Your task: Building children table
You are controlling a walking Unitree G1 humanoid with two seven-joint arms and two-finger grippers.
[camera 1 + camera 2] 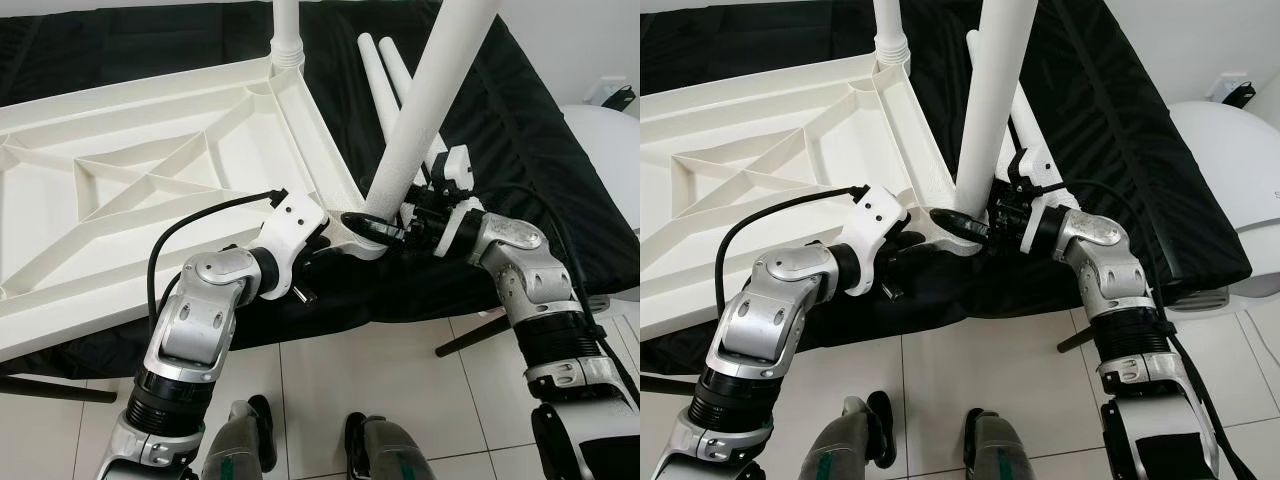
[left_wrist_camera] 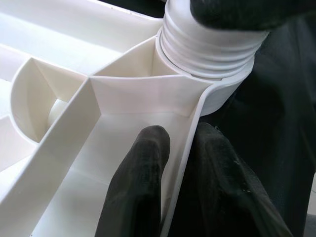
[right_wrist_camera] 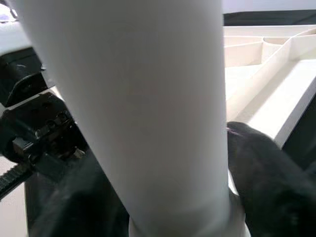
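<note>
The white plastic tabletop (image 1: 150,170) lies upside down, ribbed underside up, on a black cloth (image 1: 520,150) spread over the surface. At its far corner one white leg (image 1: 287,30) stands upright in its socket. At the near corner a second leg (image 1: 425,110) leans in its socket (image 2: 217,79), its threaded end sitting in the round collar there, as the left wrist view shows.

The left hand (image 2: 177,163) is at the tabletop's near edge just beside that socket: one black finger (image 2: 143,168) lies inside the rim and the other outside it, so the hand is closed on the thin wall of the tabletop. The right hand (image 1: 385,228) is at the foot of the leaning leg, its black fingers (image 3: 266,173) wrapped on either side of the tube close above the socket, gripping it.

Two more legs (image 1: 385,70) lie loose on the cloth beyond the right hand. Below, tiled floor (image 1: 330,380) and the robot's feet (image 1: 310,445) are visible
</note>
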